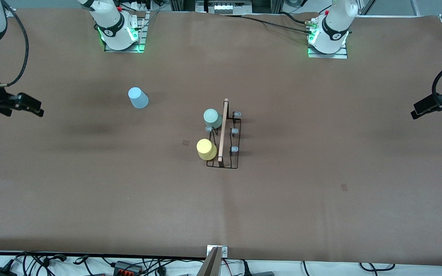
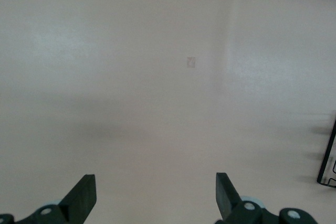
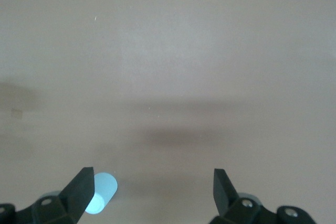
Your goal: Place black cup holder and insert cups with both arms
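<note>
Brown paper-covered bench (image 1: 320,214), carrying one rack (image 1: 228,153) at mid-bench: black wire, wooden rod handle (image 1: 223,130), grey-blue capped prongs, three of them bare on the side toward the left arm's end. Mint cup (image 1: 212,118): inverted on the rack, on the side toward the right arm's end, at the end farther from the front camera. Yellow cup (image 1: 206,149): inverted on the same side, nearer the camera. Blue cup (image 1: 138,98): loose on the bench, well apart from the rack, toward the right arm's end; it appears to stand mouth down, though the tilt is hard to judge. Right gripper (image 1: 33,107): up in the air over the right arm's end of the bench, fingers (image 3: 81,190) spread wide, holding nothing; the blue cup (image 3: 102,192) shows in its wrist view. Left gripper (image 1: 422,109): over the left arm's end, fingers (image 2: 81,198) likewise spread and empty, waiting. Step in hand, by judgement: rack placed, two cups on, blue cup outstanding. Next move likely falls to the right arm: descend on the blue cup, close on its wall, carry it to a free prong and lower it on squarely.
</note>
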You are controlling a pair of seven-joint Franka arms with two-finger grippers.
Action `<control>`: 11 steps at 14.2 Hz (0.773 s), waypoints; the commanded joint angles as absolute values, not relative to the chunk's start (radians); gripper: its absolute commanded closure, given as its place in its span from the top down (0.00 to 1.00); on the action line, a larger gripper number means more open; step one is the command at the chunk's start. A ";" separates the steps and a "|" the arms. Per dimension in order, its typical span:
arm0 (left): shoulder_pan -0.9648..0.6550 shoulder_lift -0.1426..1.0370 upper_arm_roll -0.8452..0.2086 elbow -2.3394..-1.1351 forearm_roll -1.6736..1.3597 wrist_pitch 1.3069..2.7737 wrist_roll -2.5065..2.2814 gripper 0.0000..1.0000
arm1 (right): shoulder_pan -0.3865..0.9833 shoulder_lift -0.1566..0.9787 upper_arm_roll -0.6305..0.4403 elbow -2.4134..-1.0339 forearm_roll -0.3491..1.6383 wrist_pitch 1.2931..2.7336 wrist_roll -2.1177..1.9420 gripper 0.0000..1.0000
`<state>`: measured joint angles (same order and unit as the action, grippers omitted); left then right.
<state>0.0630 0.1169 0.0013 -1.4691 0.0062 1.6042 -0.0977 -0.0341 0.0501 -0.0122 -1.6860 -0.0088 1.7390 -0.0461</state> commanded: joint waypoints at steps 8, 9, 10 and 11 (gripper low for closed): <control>0.069 0.115 0.002 -1.470 0.000 1.601 -0.077 1.00 | -0.028 0.038 -0.009 -1.655 -0.014 1.726 -0.066 1.00; 0.068 0.115 0.002 -1.470 0.000 1.601 -0.077 1.00 | -0.029 0.038 -0.009 -1.652 -0.012 1.726 -0.066 1.00; 0.069 0.115 0.002 -1.470 -0.002 1.601 -0.077 1.00 | -0.029 0.038 -0.009 -1.654 -0.012 1.721 -0.066 1.00; 0.069 0.115 0.002 -1.470 -0.002 1.601 -0.077 1.00 | -0.029 0.038 -0.011 -1.652 -0.012 1.706 -0.057 1.00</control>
<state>0.0642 0.1170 0.0013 -1.4691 0.0062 1.6042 -0.0977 -0.0307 0.0323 -0.0097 -1.6721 -0.0089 1.7332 -0.0489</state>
